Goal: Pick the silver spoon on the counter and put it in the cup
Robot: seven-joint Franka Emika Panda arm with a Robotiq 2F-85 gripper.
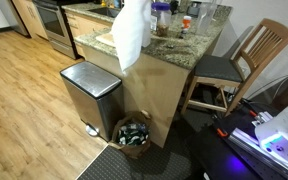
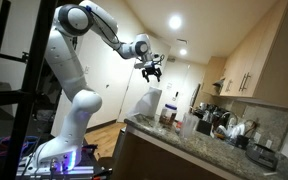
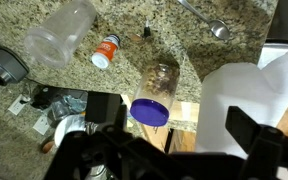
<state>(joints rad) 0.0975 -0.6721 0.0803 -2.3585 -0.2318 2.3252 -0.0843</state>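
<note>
In the wrist view the silver spoon (image 3: 208, 21) lies on the speckled granite counter (image 3: 134, 25) at the top right, bowl toward the right. A clear cup (image 3: 59, 35) is at the top left, seen from above. My gripper (image 3: 179, 138) is open and empty, its dark fingers at the bottom of the view, well above the counter's edge and apart from both. An exterior view shows the gripper (image 2: 151, 70) raised high over the counter (image 2: 184, 145). The counter top (image 1: 174, 45) also shows in an exterior view, where the spoon is too small to tell.
A jar with a blue lid (image 3: 154, 92), a small bottle with an orange label (image 3: 106, 50) and a white paper roll (image 3: 249, 95) sit on the counter. A steel bin (image 1: 89, 95), a basket (image 1: 134, 133) and a wooden chair (image 1: 239, 65) stand beside the island.
</note>
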